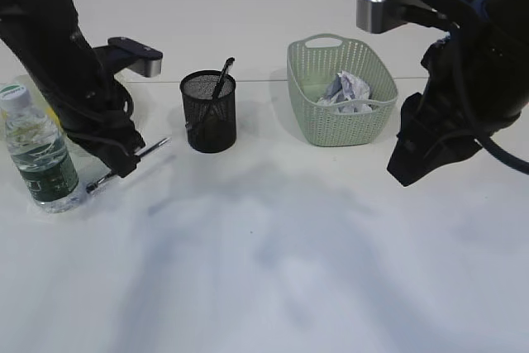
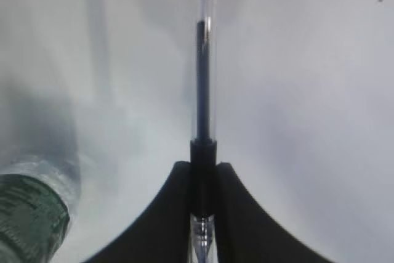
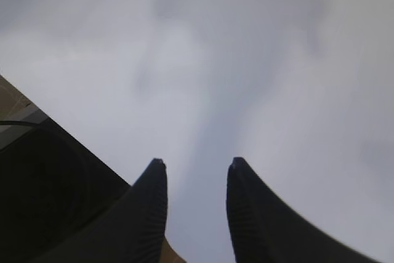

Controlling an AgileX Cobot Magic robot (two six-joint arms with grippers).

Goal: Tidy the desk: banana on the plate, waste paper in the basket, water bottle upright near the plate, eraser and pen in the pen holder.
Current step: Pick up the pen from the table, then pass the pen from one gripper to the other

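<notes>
Left gripper (image 2: 203,180) clamps a clear pen (image 2: 203,90); right gripper (image 3: 196,180) hangs empty with its fingers parted.

The pen is a transparent plastic barrel with a dark ink core, pinched between the left gripper's smooth black jaws and sticking out low over the white table (image 1: 273,270), just beside the one water bottle (image 1: 37,155). That bottle, clear ribbed plastic with a green label and white cap, stands upright at the left edge. One black wire-mesh pen holder (image 1: 209,111), cylindrical, already has a dark pen (image 1: 221,80) leaning in it. One pale green woven-pattern basket (image 1: 340,93) with handles holds crumpled waste paper (image 1: 347,93). A yellow patch behind the left arm is mostly hidden; I cannot tell what it is. The right gripper's ribbed black fingers (image 3: 148,214) grasp nothing.
</notes>
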